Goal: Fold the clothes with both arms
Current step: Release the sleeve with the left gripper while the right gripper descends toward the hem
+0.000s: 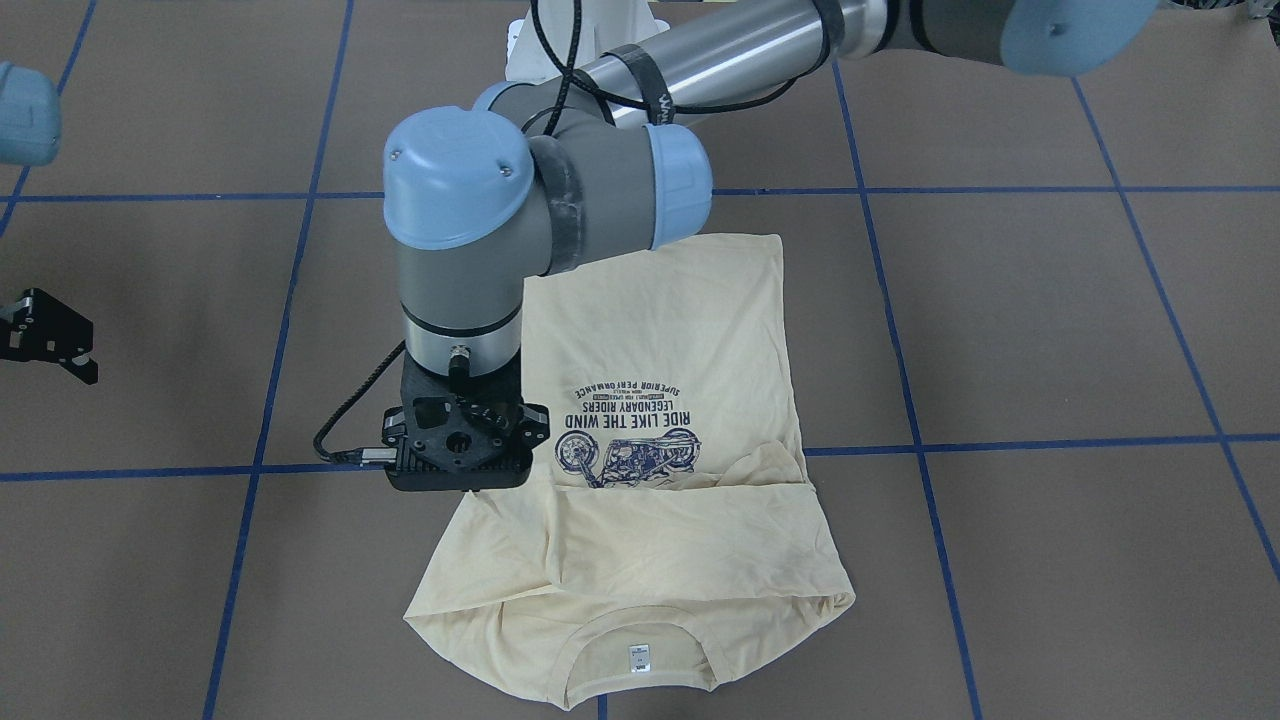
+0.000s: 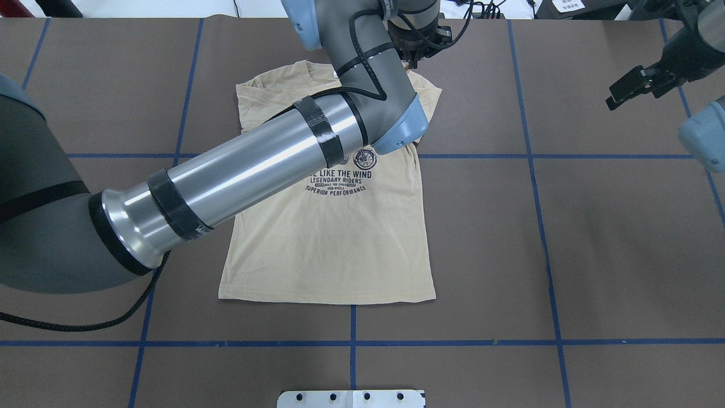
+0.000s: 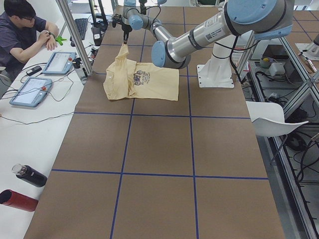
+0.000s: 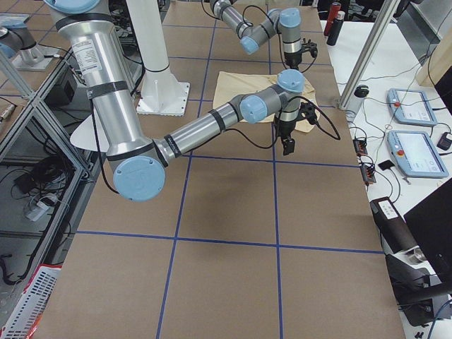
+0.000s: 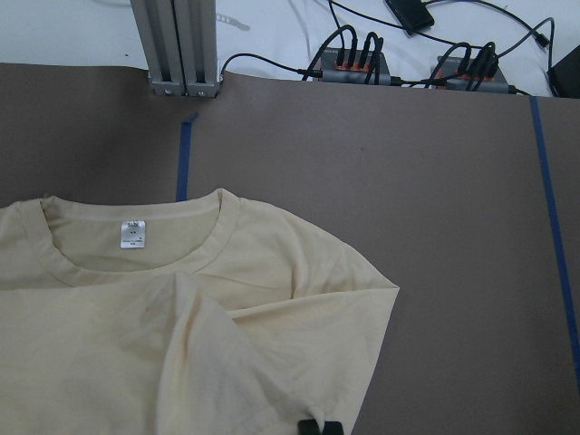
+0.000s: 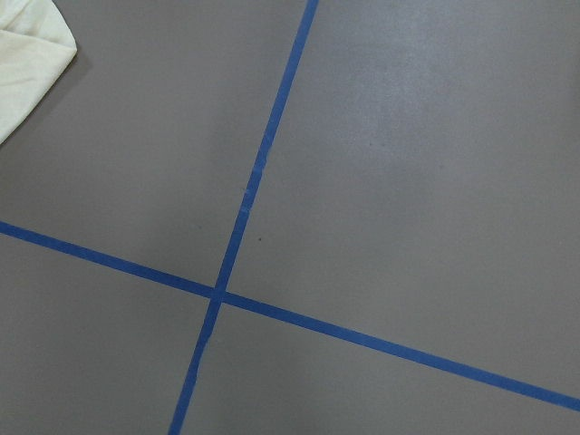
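The pale cream-yellow shirt point(image 1: 680, 330) lies print-up on the brown table point(image 2: 566, 226), collar and white neck tag point(image 1: 639, 657) on the side away from the robot. One sleeve lies folded across the chest. My left arm reaches across the shirt. My left gripper point(image 1: 457, 452) is shut on the other sleeve's edge point(image 5: 272, 399) and holds it raised off the table; it also shows in the overhead view point(image 2: 416, 48) and the left wrist view point(image 5: 319, 426). My right gripper point(image 2: 631, 88) hovers open and empty over bare table, well to the side of the shirt point(image 6: 27, 45).
Blue tape lines point(image 6: 245, 199) grid the table. An aluminium post point(image 5: 177, 45) and cabled boxes point(image 5: 353, 65) stand past the far edge. An operator point(image 3: 25, 30) with tablets sits there. Two bottles point(image 3: 30, 175) stand at the table's left end. The white pedestal plate point(image 2: 351, 398) is near me.
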